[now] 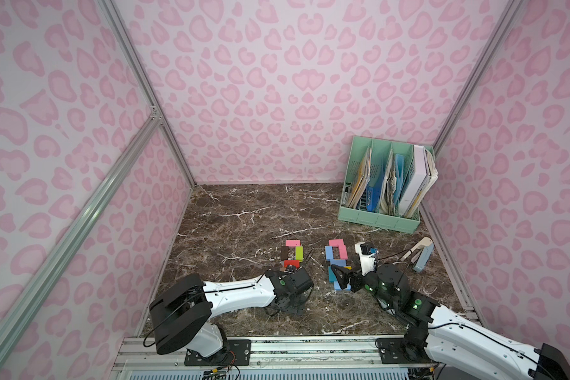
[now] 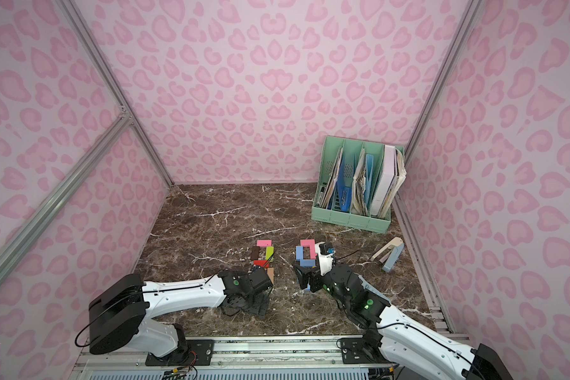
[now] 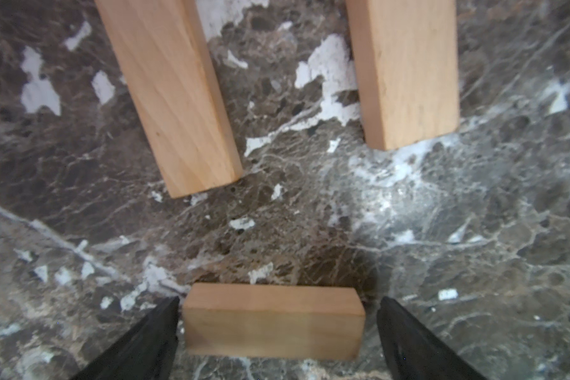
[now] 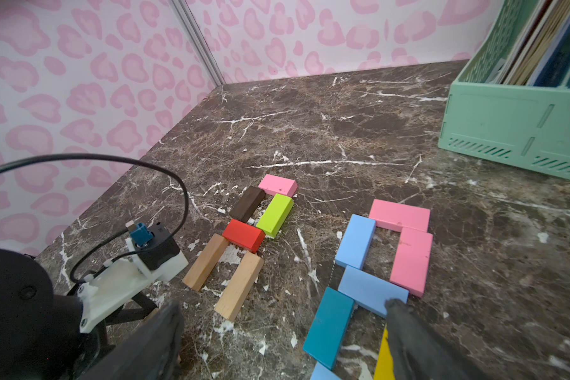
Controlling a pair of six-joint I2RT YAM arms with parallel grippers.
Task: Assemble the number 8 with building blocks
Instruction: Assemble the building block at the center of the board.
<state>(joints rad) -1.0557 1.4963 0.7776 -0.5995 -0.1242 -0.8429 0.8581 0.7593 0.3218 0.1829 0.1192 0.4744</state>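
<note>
Two groups of building blocks lie on the marble. The left group has pink [image 4: 278, 185], dark brown [image 4: 247, 204], green [image 4: 274, 214] and red [image 4: 243, 234] blocks, with two tan blocks [image 3: 175, 98] [image 3: 408, 72] side by side below. My left gripper [image 3: 280, 297] is open around a third tan block [image 3: 273, 325] lying crosswise. One fingertip [image 3: 170, 312] touches its end and the other stands slightly off. The right group has pink [image 4: 399, 215], light blue [image 4: 356, 241], teal [image 4: 329, 325] and yellow [image 4: 384, 358] blocks. My right gripper [image 4: 282, 304] hovers open and empty over its lower part.
A mint green file organizer [image 1: 379, 217] full of folders stands at the back right. A pale blue and beige device [image 1: 420, 255] sits near the right wall. Pink patterned walls enclose the table on three sides. The left arm's wrist camera and cable [image 4: 145, 243] sit close beside the right gripper.
</note>
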